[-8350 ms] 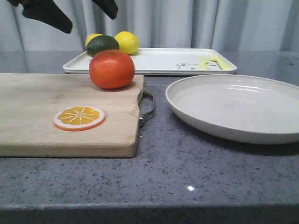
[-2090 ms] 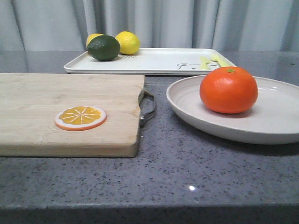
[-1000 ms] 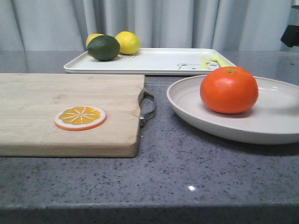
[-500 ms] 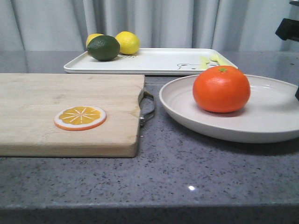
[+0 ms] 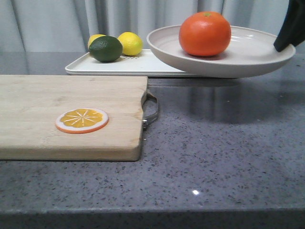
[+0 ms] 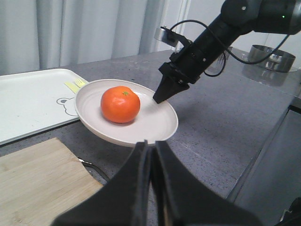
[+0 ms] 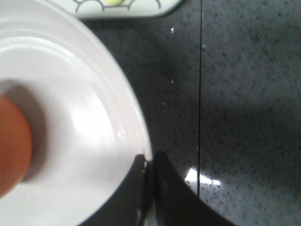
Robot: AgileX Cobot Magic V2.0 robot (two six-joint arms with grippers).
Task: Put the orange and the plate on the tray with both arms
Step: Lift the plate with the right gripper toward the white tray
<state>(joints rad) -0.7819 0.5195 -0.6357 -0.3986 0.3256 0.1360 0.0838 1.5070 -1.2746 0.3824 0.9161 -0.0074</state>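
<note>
One step is remaining, I'd say: the right gripper (image 6: 157,98), jaws pinching the plate (image 5: 248,55) rim, is holding it and the orange (image 5: 205,33) airborne near the tray (image 5: 138,64); left gripper (image 6: 150,151) is idling, jaws closed, empty.

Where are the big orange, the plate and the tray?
orange (image 5: 205,33), front view, middle of its glossy front.
plate (image 5: 248,45), front view, bare inside surface right of the fruit.
tray (image 6: 28,101), left wrist view, bare flat surface.
</note>
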